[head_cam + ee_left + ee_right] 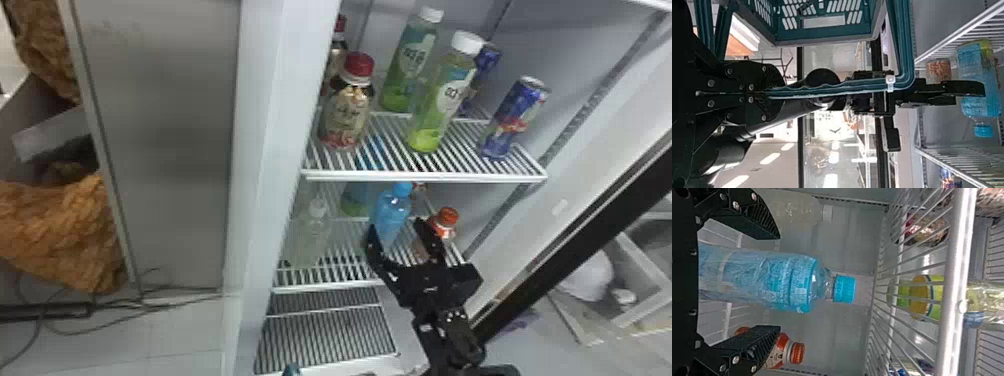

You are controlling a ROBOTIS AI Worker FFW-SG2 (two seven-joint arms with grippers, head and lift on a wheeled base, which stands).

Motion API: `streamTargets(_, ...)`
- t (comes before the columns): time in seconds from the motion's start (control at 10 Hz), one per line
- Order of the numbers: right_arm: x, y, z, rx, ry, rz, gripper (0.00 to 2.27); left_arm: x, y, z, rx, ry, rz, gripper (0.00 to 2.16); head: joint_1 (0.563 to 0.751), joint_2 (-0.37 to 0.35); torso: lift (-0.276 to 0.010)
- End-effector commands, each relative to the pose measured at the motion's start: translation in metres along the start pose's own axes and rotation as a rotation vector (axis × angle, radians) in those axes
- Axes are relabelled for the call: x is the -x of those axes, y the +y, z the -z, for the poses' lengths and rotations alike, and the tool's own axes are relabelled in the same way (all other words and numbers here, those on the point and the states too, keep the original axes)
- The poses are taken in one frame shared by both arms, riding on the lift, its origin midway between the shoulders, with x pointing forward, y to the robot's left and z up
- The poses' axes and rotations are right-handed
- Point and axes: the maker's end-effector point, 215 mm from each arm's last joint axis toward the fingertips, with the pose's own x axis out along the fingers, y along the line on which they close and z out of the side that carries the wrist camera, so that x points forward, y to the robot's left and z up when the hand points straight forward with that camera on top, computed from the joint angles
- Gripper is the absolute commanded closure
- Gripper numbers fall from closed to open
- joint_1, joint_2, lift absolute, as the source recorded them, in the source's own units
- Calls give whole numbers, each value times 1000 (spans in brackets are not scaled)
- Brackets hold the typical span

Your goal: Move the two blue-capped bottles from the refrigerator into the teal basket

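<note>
- One pincer, the left (779,93), is closed on the handle (844,86) of the teal basket (822,42). The basket hangs beside this pincer, cut off by the left wrist view's edge; its contents can't be made out.
- The right pincer (397,226) is wide open inside the refrigerator (270,100), holding nothing. The blue-capped bottle (392,212) stands between its fingers, a gap on each side; the bottle's lower end is hidden.
- Left of the right pincer stands a clear bottle (312,232) with a white cap, hard to pick out against the wall. To its right is an orange-capped bottle (444,225), partly behind a finger.
- Beyond the right pincer, a blue-and-green shape (357,200) shows dimly, partly behind the upper shelf (425,177); whether its cap is blue can't be told.
- Above the right pincer, that shelf carries red-capped bottles (347,110), white-capped green bottles (442,97) and blue cans (515,117), the rear ones partly hidden by those in front.
</note>
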Motion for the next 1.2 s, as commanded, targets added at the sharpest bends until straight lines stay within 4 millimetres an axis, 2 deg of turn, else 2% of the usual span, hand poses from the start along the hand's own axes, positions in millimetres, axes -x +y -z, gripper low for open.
streamTargets(0.0, -9, 2, 4, -11, 4, -4, 211, 0, -1, 0, -1, 1, 3, 1142, 695, -350, -144)
streamTargets(0.3, -24, 11, 4, -43, 1, -21, 260, -1, -1, 0, 2, 4, 7, 1142, 695, -350, -144)
streamTargets(0.5, -22, 11, 1, -45, -7, -22, 542, -2, -1, 1, 6, 7, 10, 1142, 695, -350, -144)
streamTargets(0.7, -13, 7, -3, -44, -13, -13, 573, -2, -2, 2, 7, 9, 11, 1142, 695, -350, -144)
streamTargets(0.9, 0, -4, -21, -33, -53, 11, 573, -2, -3, 2, 11, 8, 16, 1142, 695, -350, -144)
streamTargets(1.1, 13, -6, -35, -32, -74, 16, 573, -2, -4, 2, 11, 6, 21, 1142, 695, -350, -144)
